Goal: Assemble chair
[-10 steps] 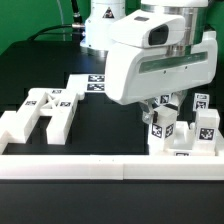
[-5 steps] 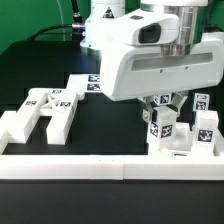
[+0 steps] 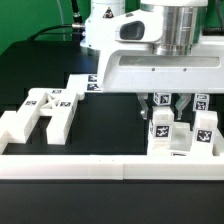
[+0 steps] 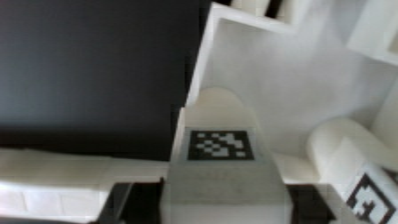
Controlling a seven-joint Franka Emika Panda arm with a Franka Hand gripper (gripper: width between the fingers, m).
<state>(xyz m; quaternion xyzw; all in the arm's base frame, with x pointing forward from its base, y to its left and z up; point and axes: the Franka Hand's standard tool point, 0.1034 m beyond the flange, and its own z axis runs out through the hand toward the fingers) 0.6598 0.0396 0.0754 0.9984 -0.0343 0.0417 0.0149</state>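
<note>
1. Nearest in the exterior view, a long low white rail runs across the front edge of the black tabletop.
2. Just behind the rail, at the exterior view's left, a chair frame lies flat. It is made of chunky white bars joined in a rough H shape, with black-and-white tags facing up.
3. Behind the rail at the exterior view's right is a tight group of chair parts. A low white slab sits at the front and a tagged block rises just behind it. Whether the block rests on the slab or only beside it cannot be told.
4. On the side of that group nearer the frame stands a narrow white post, with a tag facing the camera. The jaws come down on it from above and are clamped on its upper part, one finger on each side.
5. The wrist view shows the same post from above. Its rounded end and tag fill the gap between the dark fingers.
6. The wrist view also shows more white chair surfaces close around the post. They are too blurred to tell apart.
7. The robot arm hangs over the right-hand group, and its broad white body hides what lies directly behind.
8. Farther back, left of the arm in the exterior view, the marker board lies flat on the tabletop, right against the back end of the frame.
</note>
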